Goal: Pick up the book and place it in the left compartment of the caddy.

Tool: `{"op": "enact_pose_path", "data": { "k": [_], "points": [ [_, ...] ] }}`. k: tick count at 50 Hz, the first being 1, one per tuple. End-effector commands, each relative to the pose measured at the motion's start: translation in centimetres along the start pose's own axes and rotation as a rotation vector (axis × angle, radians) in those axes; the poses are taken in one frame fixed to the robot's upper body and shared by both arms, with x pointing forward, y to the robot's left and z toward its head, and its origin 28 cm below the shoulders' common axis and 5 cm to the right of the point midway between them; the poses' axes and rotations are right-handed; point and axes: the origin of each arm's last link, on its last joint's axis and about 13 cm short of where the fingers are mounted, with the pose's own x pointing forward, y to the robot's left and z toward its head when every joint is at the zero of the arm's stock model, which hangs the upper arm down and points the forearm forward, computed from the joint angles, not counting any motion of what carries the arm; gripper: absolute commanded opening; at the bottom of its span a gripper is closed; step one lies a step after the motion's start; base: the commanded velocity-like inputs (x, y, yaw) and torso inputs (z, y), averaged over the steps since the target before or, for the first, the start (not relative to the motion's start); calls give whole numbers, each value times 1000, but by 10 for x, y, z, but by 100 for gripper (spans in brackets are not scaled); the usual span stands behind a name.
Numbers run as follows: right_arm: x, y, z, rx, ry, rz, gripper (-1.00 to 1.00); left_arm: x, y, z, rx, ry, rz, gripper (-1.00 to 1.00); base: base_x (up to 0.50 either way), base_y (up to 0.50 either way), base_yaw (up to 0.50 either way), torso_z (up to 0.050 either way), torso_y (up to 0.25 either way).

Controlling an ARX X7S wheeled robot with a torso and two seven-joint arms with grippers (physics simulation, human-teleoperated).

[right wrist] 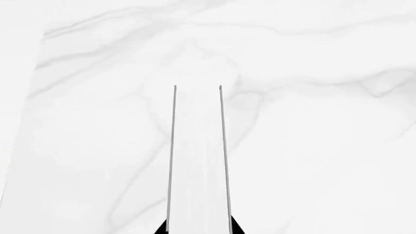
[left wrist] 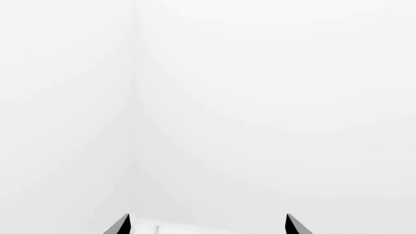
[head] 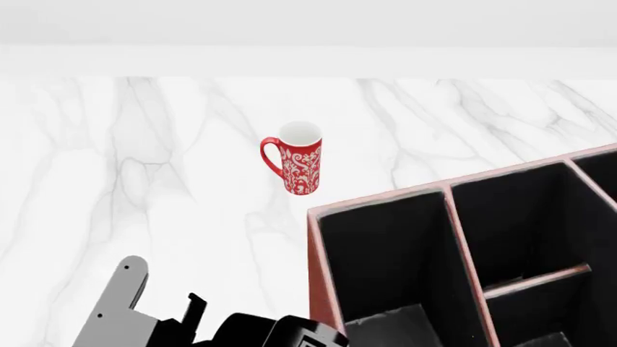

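Note:
In the right wrist view my right gripper (right wrist: 198, 228) is shut on the book (right wrist: 197, 161). I see the book's white page edges between two thin dark cover lines, held above the marble table (right wrist: 325, 122). In the head view the reddish-brown caddy (head: 313, 238) stands at the lower right, and its long left compartment (head: 386, 249) has a black lining and a grey patch at its near end. Neither the book nor the right gripper shows in the head view. My left gripper (left wrist: 208, 225) is open and empty, facing a white wall. Part of the right arm (head: 126, 311) shows at the head view's lower left.
A red patterned mug (head: 300, 157) with a white inside stands upright on the marble table (head: 144, 159), beyond the caddy's left corner. A pale divider (head: 463, 246) and a crossbar (head: 535, 280) split the caddy's right side into two shorter sections. A white wall runs behind the table.

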Motion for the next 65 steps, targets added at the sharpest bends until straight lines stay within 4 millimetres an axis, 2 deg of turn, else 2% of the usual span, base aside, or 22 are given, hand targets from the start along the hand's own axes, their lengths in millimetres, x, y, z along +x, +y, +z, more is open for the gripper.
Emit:
{"op": "enact_pose_path", "data": {
  "k": [1,8,16,20,21,23,26,27,34,43,56,57,65],
  "points": [
    [-8,-1,6,-48,4,-136,-100,0,0,1,-1,-1,0,100,0,0,0,0,0],
    [-22,2,14,-26,-14,-191,-100,0,0,0,1,2,2,100,0,0,0,0,0],
    [-41,15,26,-63,-50,-238,-100,0,0,-1,5,3,2,100,0,0,0,0,0],
    [-46,18,28,-71,-46,-246,-100,1,0,-2,5,5,3,100,0,0,0,0,0],
    [-46,19,26,-128,-33,-243,-100,1,-1,-2,7,7,7,100,0,0,0,0,0],
    [-47,18,28,-75,-49,-228,-100,1,-1,-2,6,10,5,100,0,0,1,0,0],
    [-49,19,28,-85,-54,-242,-100,1,-1,-3,14,7,5,100,0,0,0,0,0],
    [-48,18,25,-159,-32,-263,-100,1,-1,-3,13,8,4,100,0,0,0,0,0],
    [-55,19,30,-9,-4,-231,-100,1,-1,-3,30,-1,17,100,0,0,0,0,1],
    [-84,30,47,2,-60,-322,-100,1,-2,-3,34,-3,14,100,0,0,0,0,1],
    [-113,41,62,95,-112,-370,-100,1,-2,-4,40,-4,16,100,0,0,0,0,1],
    [-117,40,63,162,-119,-368,-100,1,-2,-4,39,-4,13,100,0,0,0,0,0],
    [-144,45,72,277,-160,-451,-100,1,-3,-5,42,-5,13,100,0,0,0,0,1]
  ]
}}
